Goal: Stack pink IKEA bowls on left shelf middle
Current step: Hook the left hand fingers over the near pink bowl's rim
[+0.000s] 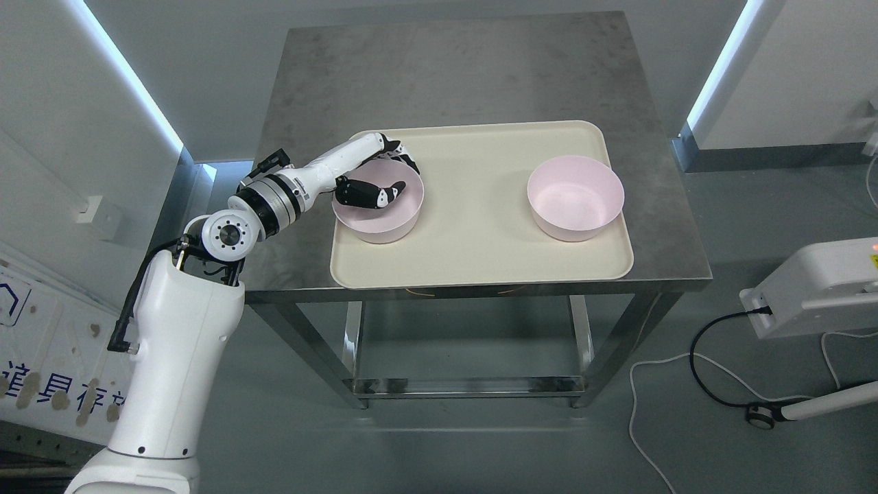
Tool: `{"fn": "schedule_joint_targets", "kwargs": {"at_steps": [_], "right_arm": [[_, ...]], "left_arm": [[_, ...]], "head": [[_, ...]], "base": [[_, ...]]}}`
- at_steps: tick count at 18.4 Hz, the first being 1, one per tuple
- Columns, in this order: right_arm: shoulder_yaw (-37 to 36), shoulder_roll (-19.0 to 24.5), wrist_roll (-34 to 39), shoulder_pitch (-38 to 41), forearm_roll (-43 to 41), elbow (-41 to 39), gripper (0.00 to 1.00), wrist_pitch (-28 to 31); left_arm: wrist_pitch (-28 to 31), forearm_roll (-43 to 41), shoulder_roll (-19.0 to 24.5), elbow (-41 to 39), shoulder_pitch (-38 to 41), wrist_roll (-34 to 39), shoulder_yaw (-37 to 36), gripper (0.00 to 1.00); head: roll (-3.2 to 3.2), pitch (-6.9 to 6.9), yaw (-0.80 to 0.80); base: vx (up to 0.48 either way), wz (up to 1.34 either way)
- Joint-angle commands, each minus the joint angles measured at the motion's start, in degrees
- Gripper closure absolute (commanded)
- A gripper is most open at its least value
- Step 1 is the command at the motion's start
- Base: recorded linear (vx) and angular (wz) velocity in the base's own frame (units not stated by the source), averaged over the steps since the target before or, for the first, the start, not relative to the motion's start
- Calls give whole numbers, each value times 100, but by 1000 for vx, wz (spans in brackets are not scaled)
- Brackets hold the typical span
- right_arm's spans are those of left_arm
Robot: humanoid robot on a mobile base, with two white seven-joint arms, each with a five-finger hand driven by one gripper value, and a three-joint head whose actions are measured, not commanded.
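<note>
Clearly the left hand (376, 180) pinches the near bowl's (378, 206) rim, thumb inside, fingers curled over the far wall. It sits on the tray (473, 226) atop the desk (466, 75); the second bowl (575, 197) stands well apart. Both look light, stiff, slightly slick, so the rim seems best.

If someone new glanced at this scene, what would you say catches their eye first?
First, the left hand, reaching from the lower left into the pink bowl at the left end of the cream tray, thumb inside the bowl and fingers over its far rim. Next, the second pink bowl standing alone at the tray's right end. The tray lies on a steel table.
</note>
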Motion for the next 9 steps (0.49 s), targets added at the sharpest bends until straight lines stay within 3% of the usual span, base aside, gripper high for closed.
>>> {"fn": "schedule_joint_targets", "kwargs": {"at_steps": [1,2,9], "right_arm": [[-26,-100,-1,0,-9,-100,0,-1],[-26,-100,-1,0,-9,-100,0,-1],[-26,-100,-1,0,-9,-100,0,-1]], "left_arm": [[-330,-135,-36,210,5,-18,-95,95],[-426,-135,-45,227,5,-18,-86,99],[-498,-82,-229,184,-231,-26,133,100]], "head": [[0,0,0],[0,0,0],[0,0,0]], "base": [[0,0],[0,0],[0,0]]}}
